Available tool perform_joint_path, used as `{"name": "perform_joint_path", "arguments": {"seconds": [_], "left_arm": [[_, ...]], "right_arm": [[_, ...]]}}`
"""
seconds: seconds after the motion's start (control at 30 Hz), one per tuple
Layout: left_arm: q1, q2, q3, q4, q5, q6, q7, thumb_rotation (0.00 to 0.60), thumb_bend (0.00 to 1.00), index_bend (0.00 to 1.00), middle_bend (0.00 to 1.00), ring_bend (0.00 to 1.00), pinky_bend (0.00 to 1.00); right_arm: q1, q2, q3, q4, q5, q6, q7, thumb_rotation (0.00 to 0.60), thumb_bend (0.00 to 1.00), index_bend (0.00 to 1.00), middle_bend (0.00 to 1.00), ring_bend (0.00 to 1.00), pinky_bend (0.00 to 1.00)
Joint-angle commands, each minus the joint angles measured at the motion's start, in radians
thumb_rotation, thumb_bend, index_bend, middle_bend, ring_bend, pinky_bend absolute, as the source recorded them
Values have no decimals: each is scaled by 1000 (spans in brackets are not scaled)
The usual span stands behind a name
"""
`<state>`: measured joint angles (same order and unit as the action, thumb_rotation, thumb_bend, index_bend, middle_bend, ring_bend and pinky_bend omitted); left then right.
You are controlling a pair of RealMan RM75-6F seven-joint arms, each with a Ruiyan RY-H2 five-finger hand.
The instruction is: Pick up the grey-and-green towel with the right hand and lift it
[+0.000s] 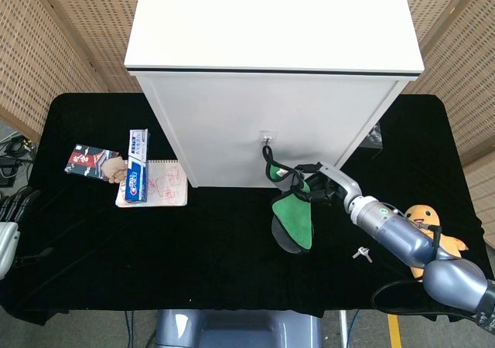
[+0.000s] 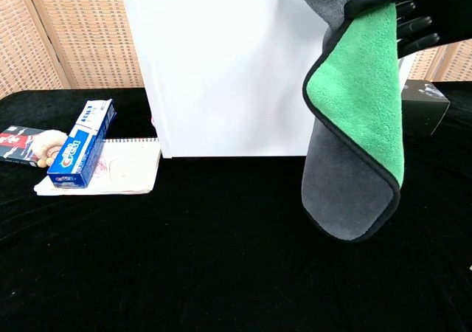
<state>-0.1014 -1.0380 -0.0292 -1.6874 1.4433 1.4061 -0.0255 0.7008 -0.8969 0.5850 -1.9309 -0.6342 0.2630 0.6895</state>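
The grey-and-green towel hangs free above the black table, green face out and a grey flap at its lower end. My right hand grips its top edge in front of the white cabinet, up near the top of the chest view. My left hand rests at the far left edge of the head view, holding nothing, with its fingers apart.
A blue toothpaste box lies on a notepad at the left, beside a small packet. A yellow plush toy sits at the right. A small metal piece lies near it, and a dark box stands beside the cabinet.
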Motion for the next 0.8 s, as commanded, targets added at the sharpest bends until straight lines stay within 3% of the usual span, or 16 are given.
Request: {"name": "perform_joint_path", "arguments": {"seconds": [0.03,0.47,0.8], "left_arm": [[0,0,0,0,0,0,0,600,0,0,0,0,0],[-2,-1,0,0,-2,-4,1,600,0,0,0,0,0],[-2,0,-1,-1,-3,-3,2,600,0,0,0,0,0]], "right_arm": [[-1,-2,0,7,-4,-11,8,600,721,785,1000,1000,1000],[-5,-1,13,26,-22,-54,37,600,722,787,1000,1000,1000],[28,0,-24,44,-21,-76,34,600,722,786,1000,1000,1000]]}}
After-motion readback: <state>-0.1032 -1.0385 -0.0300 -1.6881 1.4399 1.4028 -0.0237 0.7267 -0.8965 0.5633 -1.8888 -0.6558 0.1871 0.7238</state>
